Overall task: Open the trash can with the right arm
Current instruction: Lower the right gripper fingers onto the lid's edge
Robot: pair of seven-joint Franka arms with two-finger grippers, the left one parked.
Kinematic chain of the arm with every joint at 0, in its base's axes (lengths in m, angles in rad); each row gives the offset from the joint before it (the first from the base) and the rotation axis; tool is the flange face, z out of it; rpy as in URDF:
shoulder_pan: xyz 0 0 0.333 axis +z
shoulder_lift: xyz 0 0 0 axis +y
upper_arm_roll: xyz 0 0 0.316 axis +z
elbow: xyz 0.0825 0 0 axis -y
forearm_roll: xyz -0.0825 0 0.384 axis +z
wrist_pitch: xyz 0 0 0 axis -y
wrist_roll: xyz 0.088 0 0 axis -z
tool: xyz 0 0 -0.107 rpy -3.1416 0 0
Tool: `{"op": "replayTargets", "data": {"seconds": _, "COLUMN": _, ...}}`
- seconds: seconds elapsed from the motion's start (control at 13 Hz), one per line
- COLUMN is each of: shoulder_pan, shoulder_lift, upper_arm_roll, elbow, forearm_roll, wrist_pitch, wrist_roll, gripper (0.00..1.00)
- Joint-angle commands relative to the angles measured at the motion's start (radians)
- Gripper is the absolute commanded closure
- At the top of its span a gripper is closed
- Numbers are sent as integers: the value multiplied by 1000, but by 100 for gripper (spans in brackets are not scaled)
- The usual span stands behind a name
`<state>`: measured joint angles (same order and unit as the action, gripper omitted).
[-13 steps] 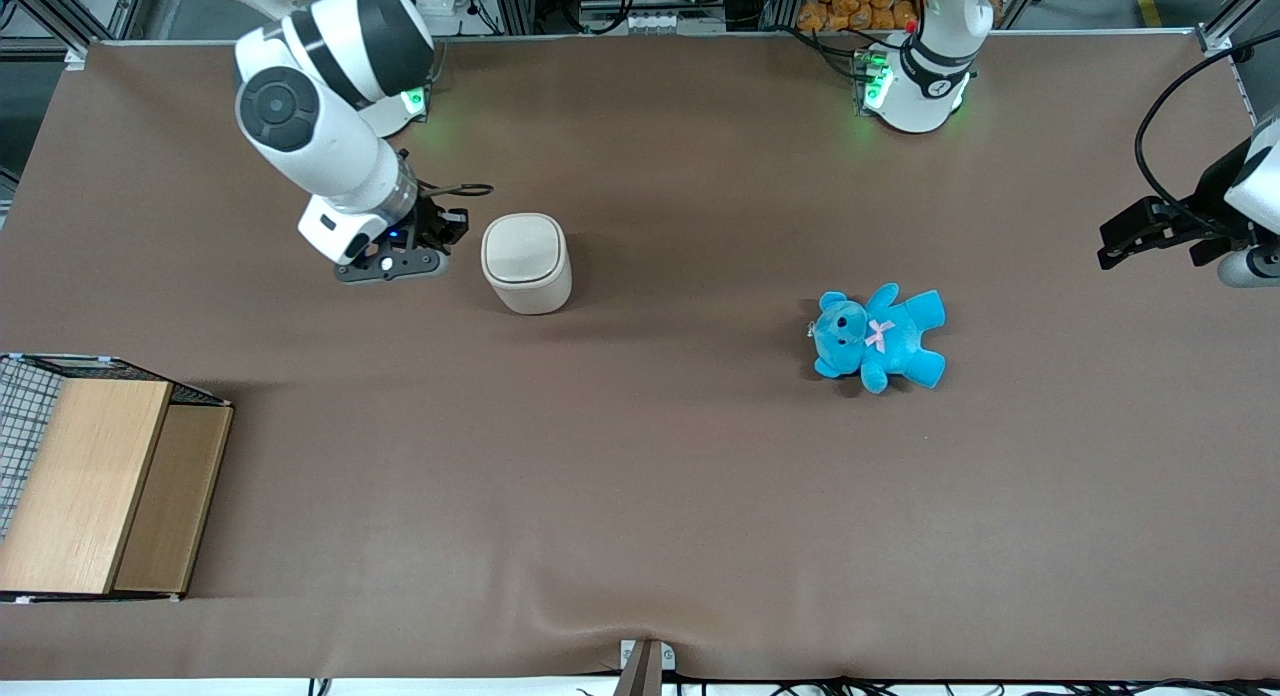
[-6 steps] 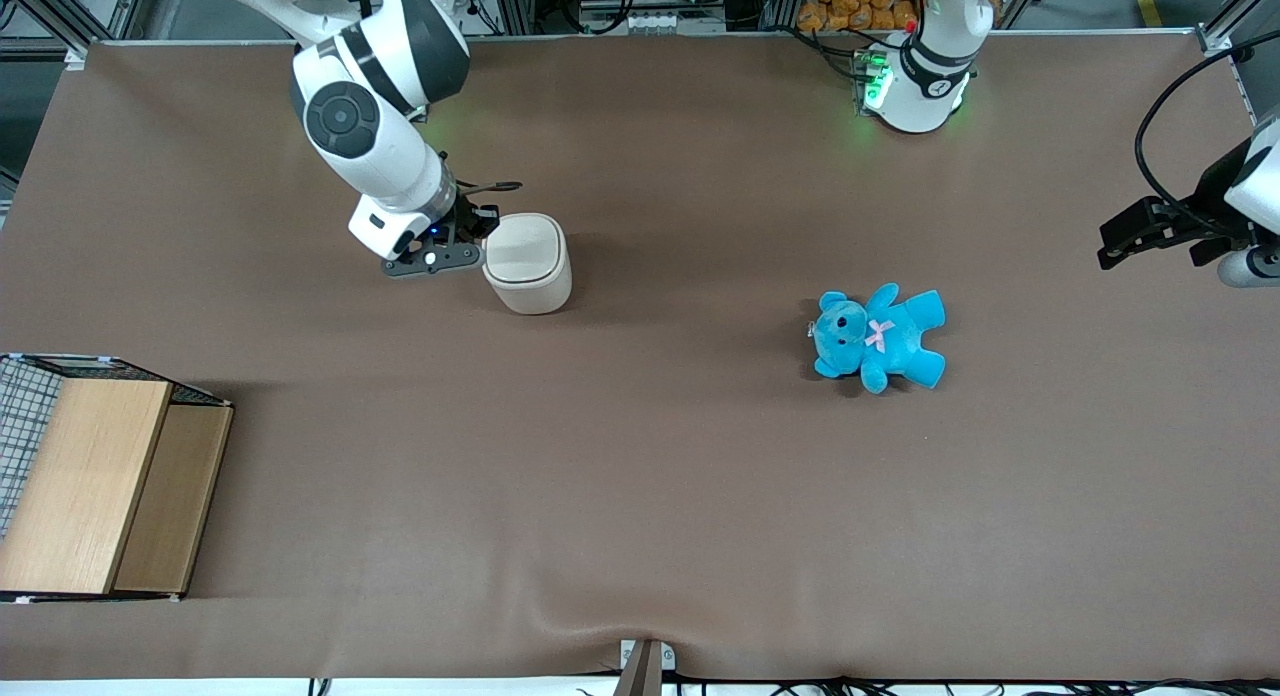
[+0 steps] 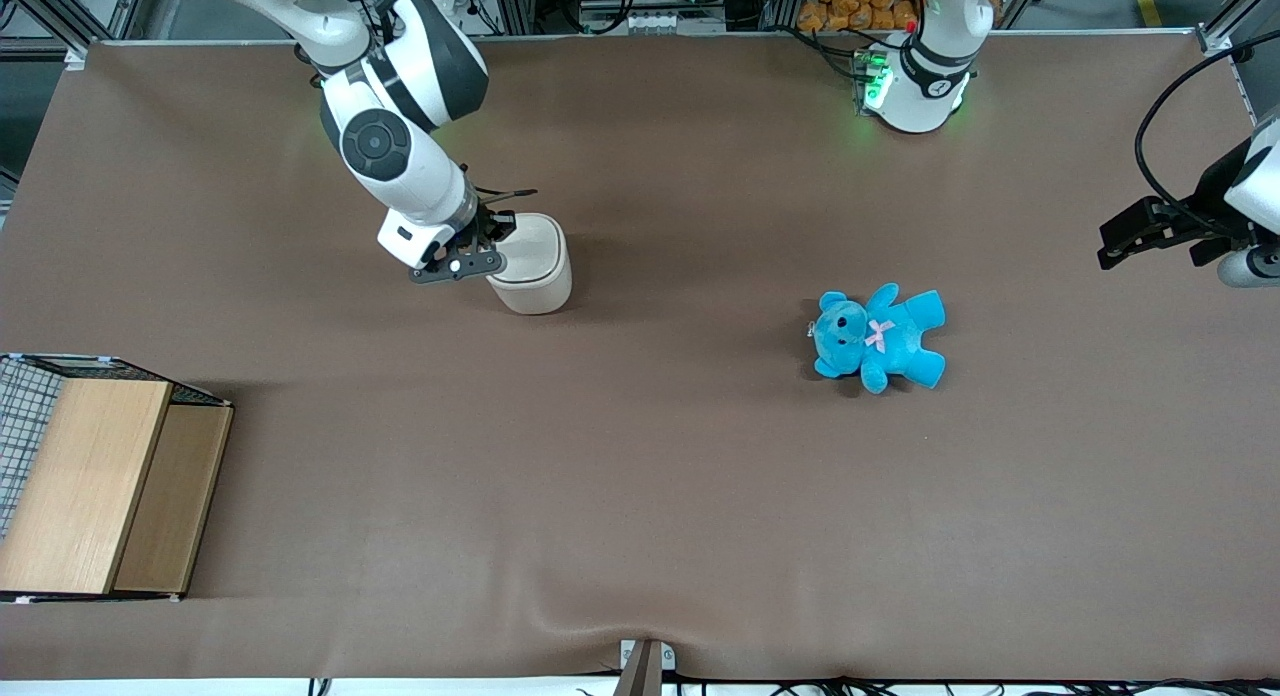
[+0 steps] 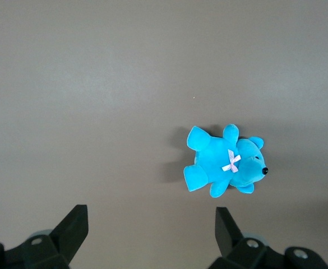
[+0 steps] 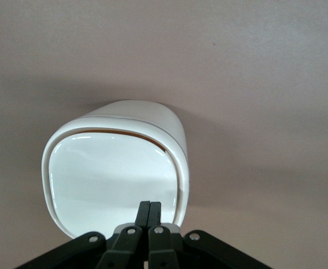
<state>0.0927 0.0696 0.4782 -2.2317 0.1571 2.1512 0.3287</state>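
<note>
The trash can (image 3: 530, 266) is a small cream-white bin standing upright on the brown table. Its lid (image 5: 113, 179) lies almost flat in the rim, with a thin tan slit showing along one edge. The right arm (image 3: 400, 156) reaches down to it from the table's working-arm end. My gripper (image 3: 492, 244) is shut, fingers pressed together with nothing between them, its tips (image 5: 149, 208) over the edge of the lid nearest the arm. I cannot tell whether the tips touch the lid.
A blue teddy bear (image 3: 878, 336) lies on the table toward the parked arm's end. A wooden box with wire mesh (image 3: 95, 481) stands at the working arm's end, nearer the front camera than the bin.
The right arm has swung sideways toward the trash can, carrying the gripper from beside the bin to over the lid's edge. The bin and teddy have not moved.
</note>
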Motion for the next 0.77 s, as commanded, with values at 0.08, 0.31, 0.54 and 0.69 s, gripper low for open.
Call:
{"op": "replayTargets", "data": {"seconds": 0.08, "shoulder_pan": 16, "shoulder_lift": 9, "upper_arm_roll": 0, "elbow": -48, "forearm_roll": 15, "wrist_pitch": 73, "wrist_roll": 12, "gripper": 100}}
{"op": "replayTargets", "data": {"seconds": 0.31, "shoulder_pan": 10, "shoulder_lift": 18, "upper_arm_roll": 0, "elbow": -48, "forearm_roll": 13, "wrist_pitch": 76, "wrist_roll": 12, "gripper": 100}}
{"op": "replayTargets", "data": {"seconds": 0.54, "shoulder_pan": 12, "shoulder_lift": 39, "upper_arm_roll": 0, "elbow": -48, "forearm_roll": 13, "wrist_pitch": 98, "wrist_roll": 12, "gripper": 100}}
{"op": "replayTargets", "data": {"seconds": 0.69, "shoulder_pan": 10, "shoulder_lift": 53, "upper_arm_roll": -1, "elbow": -48, "forearm_roll": 12, "wrist_pitch": 107, "wrist_roll": 12, "gripper": 100}}
